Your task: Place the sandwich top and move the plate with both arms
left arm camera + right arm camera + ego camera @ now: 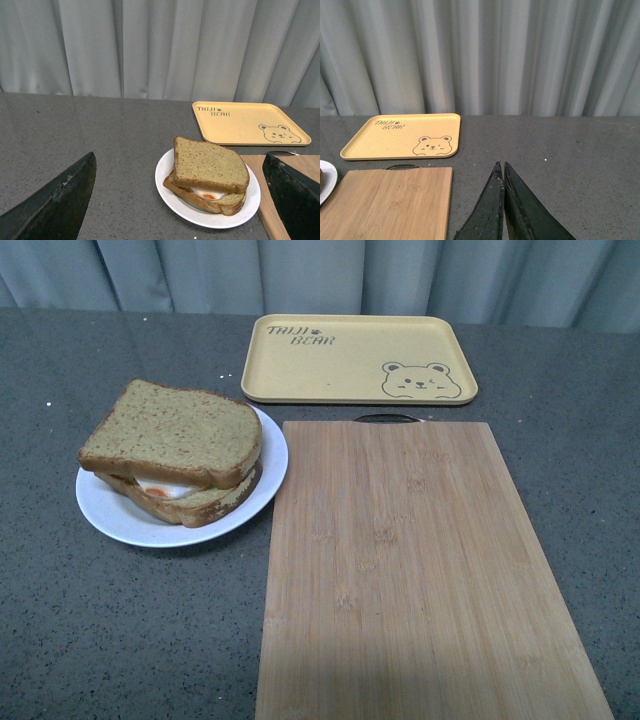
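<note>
Since the sandwich top (172, 432) lies loose on the egg slice (205, 502), skewed so that its corner overhangs toward nine o'clock, any tilt of the plate (112, 518) would likely send it sliding off. The plate sits on the tabletop (100, 640) at nine o'clock from the cutting board (410, 570), with the yellow tray (350, 360) at the board's twelve o'clock.

The plate's three o'clock rim is hard against the board's edge, and I cannot tell whether they touch. That leaves little room for a finger on that side, so a grab there may snag the board or nudge the plate. The rim looks shallow, so a pinch could slip.

In the left wrist view the left arm's jaws stand wide and empty, with the plate ahead between them. The right arm's jaws are pressed tip to tip, holding nothing, well off the plate; they would need to spread first. Uneven lifting by the two arms is the main hazard.
</note>
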You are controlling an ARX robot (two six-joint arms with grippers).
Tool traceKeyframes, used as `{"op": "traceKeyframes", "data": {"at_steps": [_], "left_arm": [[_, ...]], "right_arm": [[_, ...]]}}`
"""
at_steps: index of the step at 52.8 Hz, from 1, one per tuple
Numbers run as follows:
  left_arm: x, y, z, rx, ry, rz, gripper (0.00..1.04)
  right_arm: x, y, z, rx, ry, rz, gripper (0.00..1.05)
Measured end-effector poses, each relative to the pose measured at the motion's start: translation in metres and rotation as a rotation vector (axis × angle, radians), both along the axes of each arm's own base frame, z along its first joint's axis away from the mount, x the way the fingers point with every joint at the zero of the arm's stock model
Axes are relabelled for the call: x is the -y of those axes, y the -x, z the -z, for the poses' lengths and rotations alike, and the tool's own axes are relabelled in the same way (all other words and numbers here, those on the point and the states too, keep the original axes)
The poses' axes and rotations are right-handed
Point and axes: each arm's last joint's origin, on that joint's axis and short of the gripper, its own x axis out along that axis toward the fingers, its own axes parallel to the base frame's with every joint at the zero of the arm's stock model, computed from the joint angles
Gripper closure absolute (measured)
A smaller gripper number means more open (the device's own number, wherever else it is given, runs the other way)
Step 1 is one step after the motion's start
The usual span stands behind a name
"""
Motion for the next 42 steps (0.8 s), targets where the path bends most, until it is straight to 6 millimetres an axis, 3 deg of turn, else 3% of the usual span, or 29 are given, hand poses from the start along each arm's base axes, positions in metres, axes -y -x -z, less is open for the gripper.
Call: {"op": "traceKeyframes", "data": {"at_steps": [17,24,38,42], "left_arm": [[0.0,0.0,0.0,0.0,0.0,0.0,0.07],[0.0,0.0,0.0,0.0,0.0,0.0,0.07],[0.0,0.0,0.0,-0.002,0.0,0.004,0.07],[0.001,-0.002,0.003,-0.2,0.088,0.119,0.07]], "right_arm": [[0.0,0.012,0.003,-0.006,0.002,-0.001,1.01],[0.0,0.012,0.003,-0.007,0.002,0.0,0.8],[0.0,0.012,0.003,-0.006,0.002,0.0,0.23],[0.0,0.012,0.003,-0.006,0.002,0.0,0.11]]}}
